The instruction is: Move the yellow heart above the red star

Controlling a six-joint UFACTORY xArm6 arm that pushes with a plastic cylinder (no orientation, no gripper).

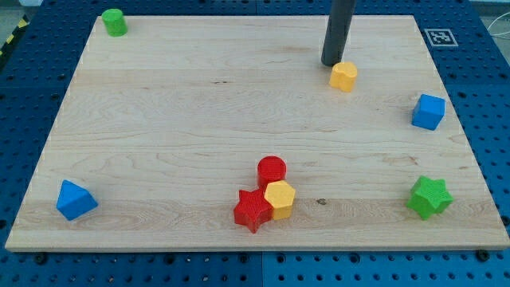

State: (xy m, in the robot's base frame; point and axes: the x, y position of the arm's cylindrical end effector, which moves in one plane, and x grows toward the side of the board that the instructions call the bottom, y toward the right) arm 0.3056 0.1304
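Pale, matt, grained wooden board; smooth plastic-looking blocks.

wooden board on a blue pegged table. my tip at the view's top, touching or just beside a yellow block, possibly the heart. bottom centre cluster, touching: red star, yellow hexagon, red cylinder. green cylinder top left; blue block bottom left; blue cube right; green star bottom right.
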